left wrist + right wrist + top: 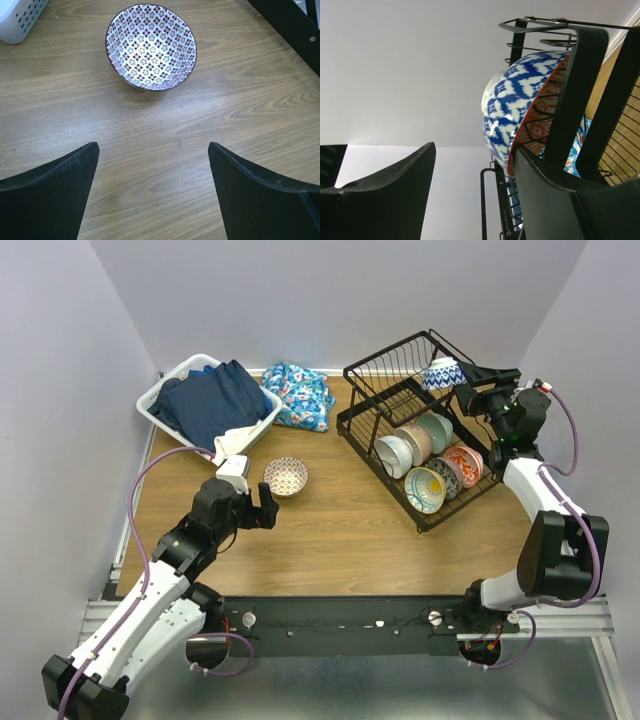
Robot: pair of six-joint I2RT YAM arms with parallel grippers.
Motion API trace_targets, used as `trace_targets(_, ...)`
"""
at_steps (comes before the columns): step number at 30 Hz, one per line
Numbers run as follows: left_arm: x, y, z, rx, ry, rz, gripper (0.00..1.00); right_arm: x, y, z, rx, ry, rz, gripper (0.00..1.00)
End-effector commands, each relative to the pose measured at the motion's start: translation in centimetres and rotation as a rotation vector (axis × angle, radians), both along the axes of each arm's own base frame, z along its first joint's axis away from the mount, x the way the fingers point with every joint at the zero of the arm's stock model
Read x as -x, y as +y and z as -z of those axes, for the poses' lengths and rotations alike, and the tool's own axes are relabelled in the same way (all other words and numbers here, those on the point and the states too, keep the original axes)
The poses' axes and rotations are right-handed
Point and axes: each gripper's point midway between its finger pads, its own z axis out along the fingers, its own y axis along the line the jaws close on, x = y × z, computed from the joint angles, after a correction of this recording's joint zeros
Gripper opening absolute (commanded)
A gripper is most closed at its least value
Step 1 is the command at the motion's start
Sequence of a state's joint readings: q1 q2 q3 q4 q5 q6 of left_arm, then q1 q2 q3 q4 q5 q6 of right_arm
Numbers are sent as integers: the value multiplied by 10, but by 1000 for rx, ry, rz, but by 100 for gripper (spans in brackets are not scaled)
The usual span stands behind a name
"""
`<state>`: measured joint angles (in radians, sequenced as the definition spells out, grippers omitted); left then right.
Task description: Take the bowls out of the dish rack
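Hovering at the upper tier of the black wire dish rack (pixel 420 440), the right pincer (pixel 466 386) stands spread, with nothing pinched, just beside a blue-white patterned bowl (pixel 441 373) upside down at the rack's far corner. From the wrist, one finger (pixel 555 200) crosses in front of that bowl's rim; whether it touches cannot be told.

In the rack's lower tier, more bowls stand on edge in two rows: a white bowl (pixel 392 453), a tan bowl (pixel 412 443) and a mint green bowl (pixel 436 430) behind, and a yellow bowl with a teal rim (pixel 425 488) and a red-orange floral bowl (pixel 464 462) in front.

Left of the rack, a beige patterned bowl (pixel 286 476) sits upright on the wooden desk (pixel 340 530), apart from the left pincer (pixel 262 508), which hangs spread and empty on its near side.

Farther left of the rack are a white laundry basket (pixel 165 395) of dark clothes (pixel 212 400) and a floral cloth (pixel 298 392).
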<state>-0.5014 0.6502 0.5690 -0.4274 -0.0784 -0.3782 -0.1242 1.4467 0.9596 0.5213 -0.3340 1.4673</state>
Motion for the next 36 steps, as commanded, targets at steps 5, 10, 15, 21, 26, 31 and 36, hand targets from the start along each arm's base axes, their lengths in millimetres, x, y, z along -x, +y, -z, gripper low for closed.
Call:
trace_targets(5, -4, 3, 0, -5, -16, -24, 99, -11, -8, 12, -30, -19, 33, 64)
trace_targets(10, -4, 4, 1, -6, -12, -26, 99, -14, -9, 12, -46, -39, 32, 56)
trace_targets(15, -4, 4, 2, -7, -9, -29, 99, -18, -8, 8, -45, -55, 25, 54)
trace_targets(21, -5, 5, 1, -10, -10, -34, 99, -24, -8, 10, -62, -57, 21, 46)
trace_targets(26, -5, 6, 0, -9, -14, -41, 99, -26, -3, 3, -74, -91, -13, 33)
trace_targets(31, -5, 7, 1, -12, -10, -45, 99, -28, 1, -3, -77, -115, -31, 24)
trace_targets(36, -5, 7, 0, -10, -16, -48, 99, -31, 4, -15, -82, -155, -47, 10)
